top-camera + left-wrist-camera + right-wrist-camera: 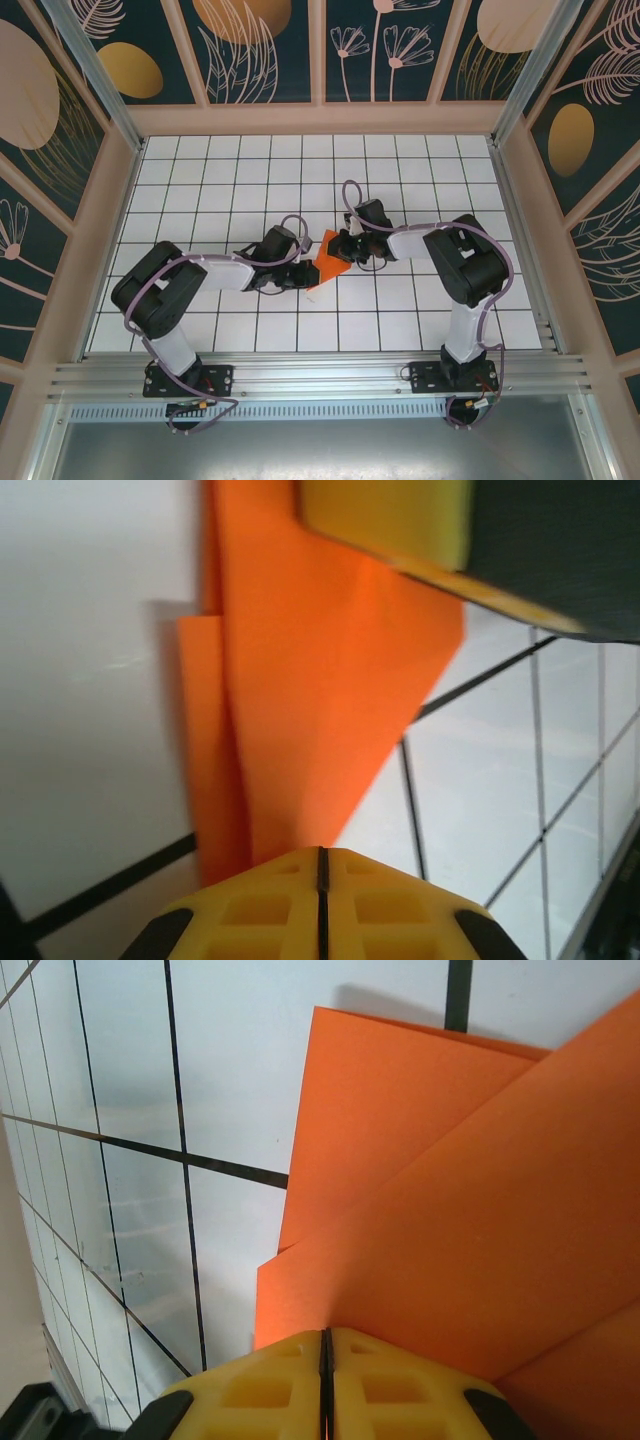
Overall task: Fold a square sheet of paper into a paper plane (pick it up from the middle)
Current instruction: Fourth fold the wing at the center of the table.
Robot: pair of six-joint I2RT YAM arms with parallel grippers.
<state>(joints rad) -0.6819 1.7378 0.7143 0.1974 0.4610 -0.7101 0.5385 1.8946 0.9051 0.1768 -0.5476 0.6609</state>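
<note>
The square sheet of paper (322,262), bright orange and folded into overlapping layers, lies at the middle of the white grid table (240,170), between my two grippers. My left gripper (300,273) is slightly open, its tip (322,852) against the narrow near end of the paper (310,680). My right gripper (343,250) is slightly open too, with its tip (325,1332) on a diagonal folded layer of the paper (450,1210). In the left wrist view, a yellow finger (390,520) of the right gripper sits on the paper's far end. Whether either gripper pinches a layer is hidden.
Patterned walls (260,50) and aluminium posts (95,70) enclose the table on three sides. A metal rail (320,375) runs along the near edge by the arm bases. Open tiles lie behind the paper and to both sides.
</note>
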